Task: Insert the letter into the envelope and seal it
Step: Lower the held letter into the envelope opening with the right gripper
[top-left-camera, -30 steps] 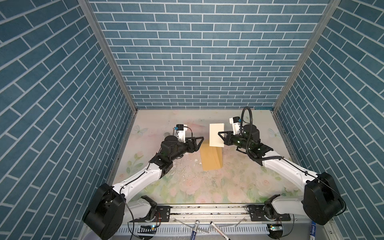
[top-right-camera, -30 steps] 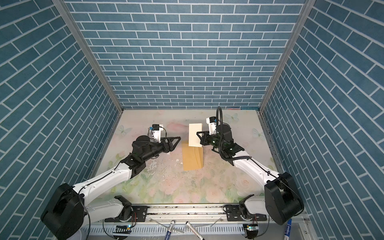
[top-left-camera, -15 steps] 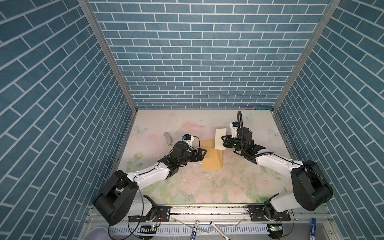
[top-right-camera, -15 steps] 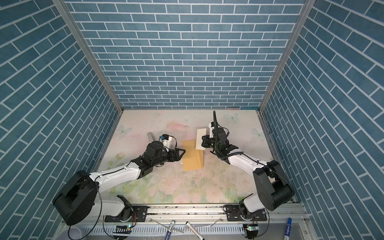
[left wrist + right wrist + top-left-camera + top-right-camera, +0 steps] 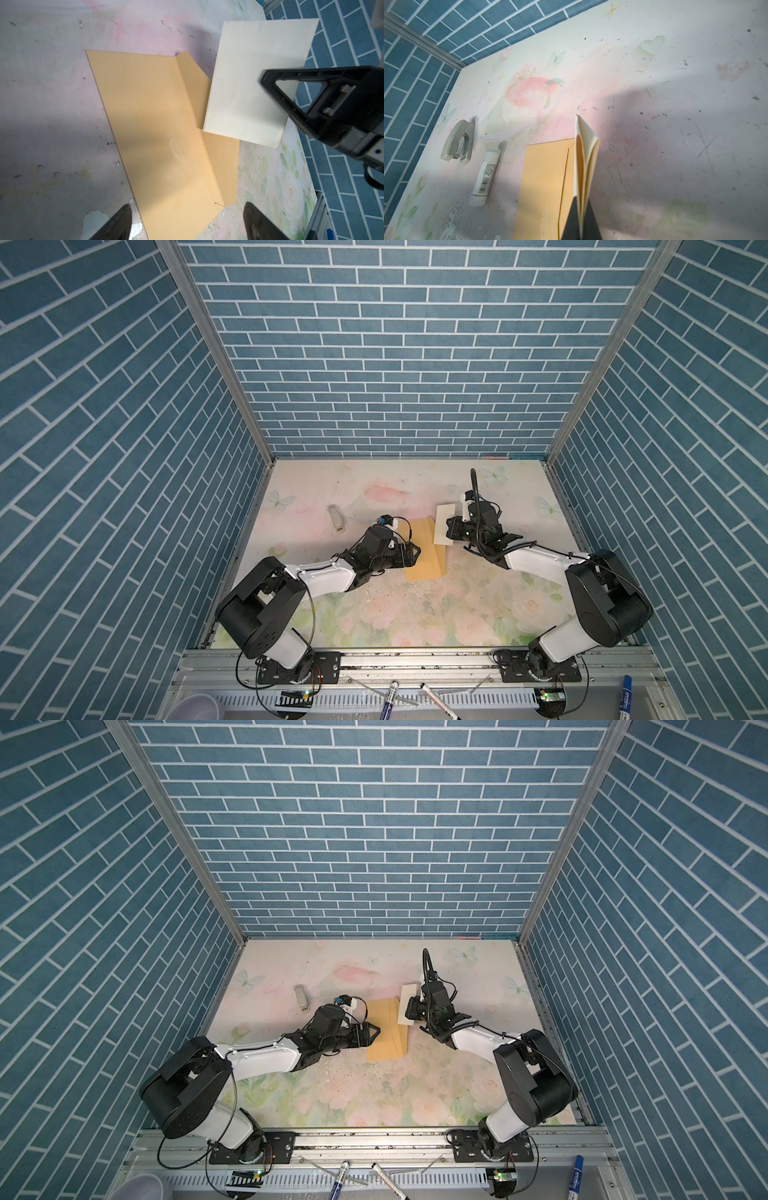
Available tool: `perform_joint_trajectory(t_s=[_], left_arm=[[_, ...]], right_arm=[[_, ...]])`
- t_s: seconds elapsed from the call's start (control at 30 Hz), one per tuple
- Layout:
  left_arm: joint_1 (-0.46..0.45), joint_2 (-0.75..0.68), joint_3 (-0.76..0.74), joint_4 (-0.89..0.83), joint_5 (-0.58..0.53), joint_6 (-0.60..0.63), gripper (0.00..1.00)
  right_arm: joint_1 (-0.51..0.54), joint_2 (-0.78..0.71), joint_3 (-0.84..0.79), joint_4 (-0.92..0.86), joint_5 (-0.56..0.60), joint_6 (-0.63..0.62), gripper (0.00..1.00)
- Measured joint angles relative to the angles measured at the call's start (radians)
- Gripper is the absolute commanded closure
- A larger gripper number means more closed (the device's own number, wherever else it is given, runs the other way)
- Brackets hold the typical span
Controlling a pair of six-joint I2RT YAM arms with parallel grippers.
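- 2 grippers face each other across the envelope (image 5: pixel 422 558), which lies flat on the table (image 5: pixel 374 614). Its long axis runs crosswise to both sets of fingers, with 1 short end toward the back wall.
- Its flap (image 5: pixel 191 83) is folded open and lies on the side nearer the right fingers.
- The folded letter (image 5: pixel 443 524) stands on edge, pinched between the clenched fingers (image 5: pixel 572 220) of the right gripper (image 5: pixel 449 529). It reaches out past those fingertips and over the flap. Whether its lower edge touches the flap cannot be told.
- In the right wrist view its layers gape slightly beyond the fingertips.
- The left gripper (image 5: pixel 187 205) has its jaws spread wide and grips nothing. The envelope's near corner lies between and beneath its fingers (image 5: pixel 122 222).
- Both arms reach in low, forearms nearly level over the table, and the fingers point toward each other.
- A stapler (image 5: pixel 336 519) lies behind the left fingers, well apart from the envelope.
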Motion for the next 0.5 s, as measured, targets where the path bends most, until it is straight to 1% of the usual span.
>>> perform_joint_trajectory(t_s=[0.5], left_arm=[[-0.001,0.084,0.005,0.032,0.000,-0.015,0.17]], right_arm=[[-0.005,0.042,-0.006,0.014,0.014,0.013,1.00]])
